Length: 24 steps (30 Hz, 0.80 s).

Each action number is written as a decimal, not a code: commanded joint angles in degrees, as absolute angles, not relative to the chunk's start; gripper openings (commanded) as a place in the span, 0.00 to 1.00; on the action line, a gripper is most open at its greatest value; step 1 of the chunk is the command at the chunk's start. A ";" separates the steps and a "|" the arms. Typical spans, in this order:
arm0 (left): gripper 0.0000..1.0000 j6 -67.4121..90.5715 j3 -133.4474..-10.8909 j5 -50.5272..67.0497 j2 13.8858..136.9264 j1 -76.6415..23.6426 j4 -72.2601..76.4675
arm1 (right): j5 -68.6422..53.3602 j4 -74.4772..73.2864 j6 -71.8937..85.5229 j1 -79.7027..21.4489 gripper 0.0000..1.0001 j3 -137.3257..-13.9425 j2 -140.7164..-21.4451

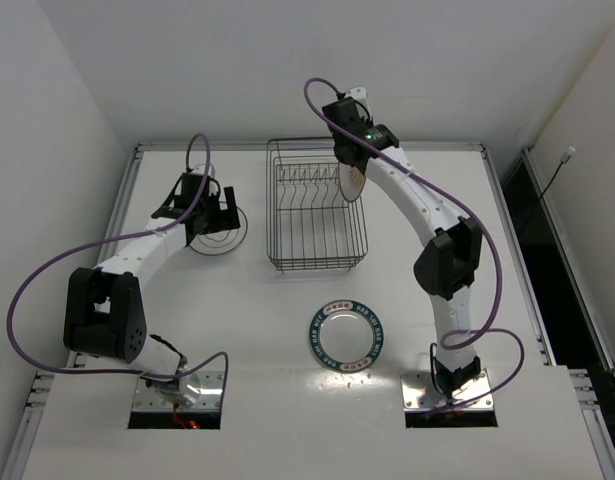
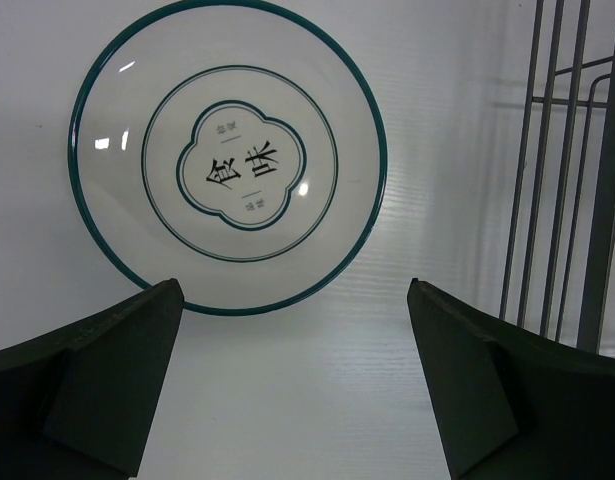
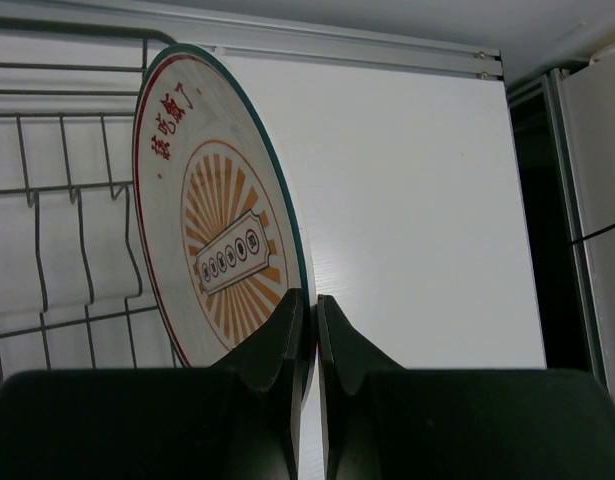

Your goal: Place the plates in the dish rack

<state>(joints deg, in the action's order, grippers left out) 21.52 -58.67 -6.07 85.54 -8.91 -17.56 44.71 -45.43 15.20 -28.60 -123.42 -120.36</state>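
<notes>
While our right end effector [image 3: 310, 308] grips the orange-centred plate [image 3: 222, 220] upright, our left end effector [image 2: 295, 300] hangs released.

white table [image 1: 187, 330], wire rack [image 1: 317, 264], ringed plate [image 2: 227, 160], blue-rimmed plate [image 1: 347, 335]

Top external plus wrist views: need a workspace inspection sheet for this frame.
Surface: white table, metal edge rail.
Job's things: dish rack far centre; orange-medallion plate upright over its right side; blue-rimmed plate flat, near centre; teal-ringed plate flat, left of rack.
Clutter: nothing seen.
Tools: left tool open above teal-ringed plate; right tool shut on orange-medallion plate's edge.
Cables: purple cable looped along each arm.
Surroundings: white walls; dark gap right of table.
</notes>
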 commanded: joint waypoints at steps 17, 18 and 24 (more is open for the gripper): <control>0.94 21.88 -61.17 -6.68 85.78 -8.61 -17.05 | 35.52 -49.91 18.80 -31.11 0.19 -126.47 -123.58; 0.94 21.88 -61.17 -6.68 85.78 -8.61 -17.05 | 33.42 -51.31 19.50 -31.11 0.19 -126.47 -123.57; 0.94 21.88 -61.17 -7.82 85.78 -8.61 -17.58 | 30.23 -56.06 20.30 -31.11 0.19 -125.77 -120.51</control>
